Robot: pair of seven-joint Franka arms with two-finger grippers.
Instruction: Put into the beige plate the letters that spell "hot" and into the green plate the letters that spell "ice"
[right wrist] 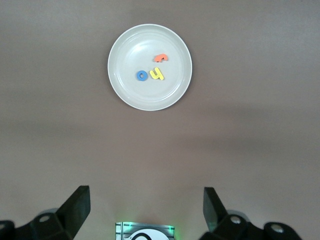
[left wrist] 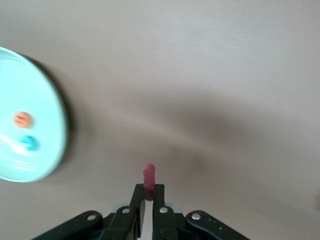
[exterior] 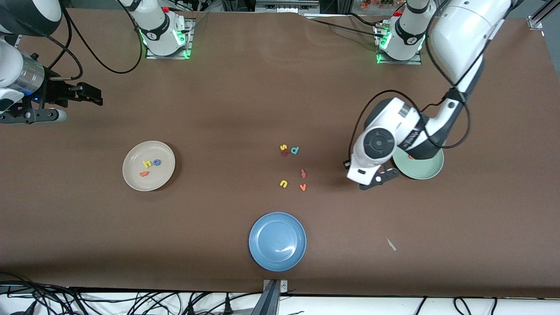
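Left gripper [left wrist: 148, 196]: clamped on dark red i [left wrist: 149, 176], just beside green plate [left wrist: 47, 107]. Orange e [left wrist: 22, 119] and teal c [left wrist: 29, 143] in that plate, largely hidden by the arm from the front. Right gripper [right wrist: 146, 207]: jaws wide apart, waiting. Beige plate [right wrist: 122, 57]: holds yellow h [right wrist: 157, 74], blue o [right wrist: 142, 75], orange t [right wrist: 161, 57].

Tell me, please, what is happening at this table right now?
The left gripper is shut on the dark red i, beside the green plate, which already holds the orange e and teal c. The beige plate holds h, o and t. The right gripper waits, open.
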